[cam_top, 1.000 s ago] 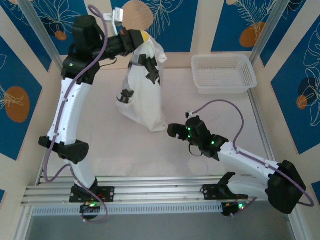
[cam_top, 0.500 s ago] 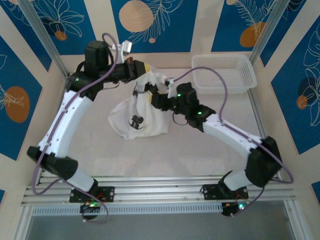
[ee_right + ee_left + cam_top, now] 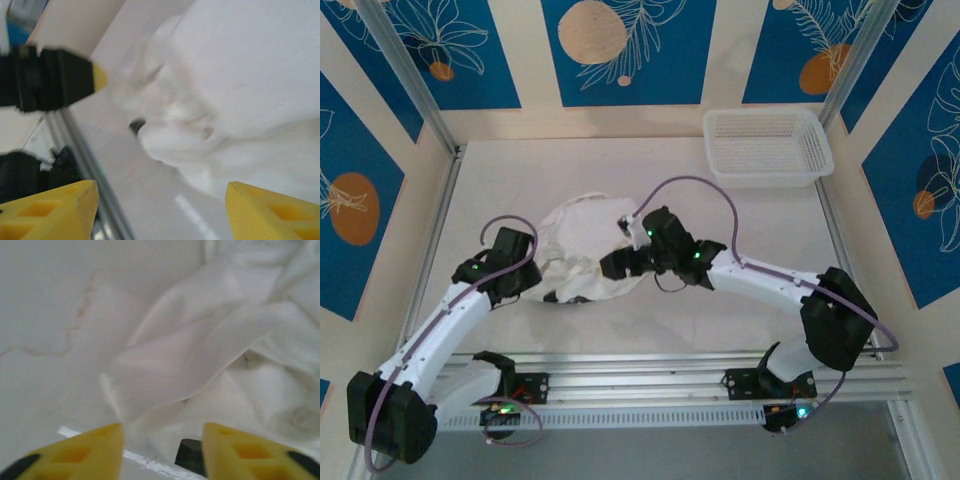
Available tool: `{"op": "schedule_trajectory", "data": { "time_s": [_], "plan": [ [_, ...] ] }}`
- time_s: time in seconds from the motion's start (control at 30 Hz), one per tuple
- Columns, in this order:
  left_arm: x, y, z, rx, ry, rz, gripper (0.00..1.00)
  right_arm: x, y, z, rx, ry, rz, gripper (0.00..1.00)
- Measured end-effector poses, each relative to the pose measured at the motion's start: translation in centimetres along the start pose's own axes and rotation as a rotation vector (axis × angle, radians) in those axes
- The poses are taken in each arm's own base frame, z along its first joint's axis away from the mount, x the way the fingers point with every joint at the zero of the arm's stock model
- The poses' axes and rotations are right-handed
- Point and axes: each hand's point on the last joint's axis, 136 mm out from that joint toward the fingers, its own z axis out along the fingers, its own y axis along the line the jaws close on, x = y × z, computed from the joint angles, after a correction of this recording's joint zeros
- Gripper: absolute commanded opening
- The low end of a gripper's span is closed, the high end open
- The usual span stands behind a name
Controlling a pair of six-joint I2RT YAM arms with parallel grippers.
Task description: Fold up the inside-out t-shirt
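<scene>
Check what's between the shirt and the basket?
Top view: mostly bare table between the shirt and the basket. The only other thing there is the right arm's purple cable, which arcs over that stretch.

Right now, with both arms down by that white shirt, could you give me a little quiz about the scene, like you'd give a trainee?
1. True or false: the t-shirt lies flat and neatly folded.
2. Where does the mesh basket stand? A) at the far right corner of the table; B) at the near left corner; C) on top of the t-shirt.
3. On the left gripper, are the yellow fingers apart or pinched together?

Key:
1. False: it is a crumpled heap.
2. A.
3. Apart, with the cloth just ahead of them.
</scene>
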Motion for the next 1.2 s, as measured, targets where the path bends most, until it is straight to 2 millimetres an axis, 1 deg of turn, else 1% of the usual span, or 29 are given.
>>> {"op": "schedule_trajectory", "data": {
  "time_s": [0.07,0.1,0.13,0.17,0.2,0.27,0.33,0.37,0.4,0.43,0.47,0.53,0.57,0.6,0.63,0.73,0.77,0.8,0.87,0.93,1.0,1.03,1.07,1.1,1.17,1.2],
  "plan": [
    [-1.7,-0.7,-1.3,0.032,-0.063,0.008,0.57,-2.9,-1.0,-0.6,0.089,-0.048,0.000,0.69],
    [-2.6,-1.3,-2.1,0.060,-0.092,0.019,0.57,-4.0,-1.4,-0.6,0.121,-0.063,0.003,0.69],
    [-3.9,-2.4,-3.2,0.105,-0.126,0.031,0.57,-5.1,-1.9,-0.6,0.159,-0.075,0.007,0.69],
    [-4.9,-3.6,-4.2,0.151,-0.147,0.045,0.57,-5.7,-2.5,-0.3,0.191,-0.079,0.014,0.69],
    [-5.7,-5.0,-5.1,0.207,-0.156,0.061,0.57,-5.9,-3.0,0.0,0.213,-0.076,0.023,0.69],
    [-6.2,-8.3,-6.1,0.323,-0.129,0.119,0.60,-5.1,-4.4,1.0,0.260,-0.044,0.061,0.69],
    [-5.8,-11.1,-5.9,0.397,-0.075,0.178,0.64,-3.6,-6.2,1.8,0.304,0.008,0.119,0.70],
    [-5.1,-12.5,-5.4,0.419,-0.036,0.215,0.68,-2.7,-7.1,2.2,0.326,0.035,0.152,0.70],
    [-4.2,-13.4,-4.3,0.423,0.006,0.250,0.71,-2.1,-7.8,2.5,0.344,0.054,0.179,0.70],
    [-3.2,-13.9,-3.1,0.415,0.052,0.278,0.76,-1.6,-8.5,2.6,0.361,0.072,0.209,0.70],
    [-2.0,-14.2,-1.7,0.401,0.106,0.304,0.78,-1.0,-9.3,2.6,0.377,0.090,0.239,0.71],
    [-0.3,-14.4,0.1,0.381,0.179,0.329,0.79,-0.4,-10.3,2.5,0.398,0.113,0.277,0.71],
    [0.3,-14.3,0.9,0.368,0.208,0.333,0.78,-0.2,-10.7,2.4,0.407,0.122,0.291,0.71],
    [0.6,-14.2,1.5,0.357,0.226,0.335,0.70,-0.1,-11.1,2.4,0.419,0.132,0.300,0.71],
    [1.0,-14.2,2.1,0.346,0.243,0.334,0.57,0.1,-11.5,2.4,0.431,0.143,0.307,0.71],
    [1.8,-13.9,3.6,0.321,0.282,0.338,0.06,0.5,-12.6,3.2,0.472,0.177,0.319,0.71],
    [2.1,-13.8,4.0,0.312,0.291,0.338,0.00,0.7,-13.2,3.5,0.493,0.187,0.320,0.69],
    [2.2,-13.7,4.1,0.309,0.296,0.337,0.00,0.8,-13.6,3.8,0.512,0.194,0.319,0.65],
    [2.2,-13.4,4.0,0.311,0.297,0.326,0.00,1.4,-14.9,4.4,0.558,0.212,0.302,0.48],
    [1.5,-13.1,3.6,0.322,0.283,0.297,0.00,2.2,-16.2,4.8,0.602,0.230,0.296,0.33],
    [-0.3,-12.3,2.8,0.329,0.236,0.245,0.00,3.0,-17.1,4.7,0.627,0.241,0.301,0.22],
    [-1.4,-11.7,2.3,0.327,0.207,0.212,0.00,3.4,-17.4,4.6,0.630,0.243,0.301,0.15],
    [-2.9,-10.8,1.7,0.320,0.165,0.175,0.00,3.9,-17.7,4.4,0.630,0.241,0.305,0.10],
    [-4.0,-10.0,1.2,0.313,0.130,0.146,0.00,4.1,-17.8,4.1,0.625,0.237,0.309,0.08],
    [-5.9,-8.1,0.5,0.290,0.068,0.077,0.00,4.7,-17.9,3.2,0.611,0.237,0.318,0.00],
    [-6.3,-7.3,0.5,0.277,0.056,0.049,0.00,4.7,-17.9,2.9,0.604,0.232,0.322,0.00]
  ]
}}
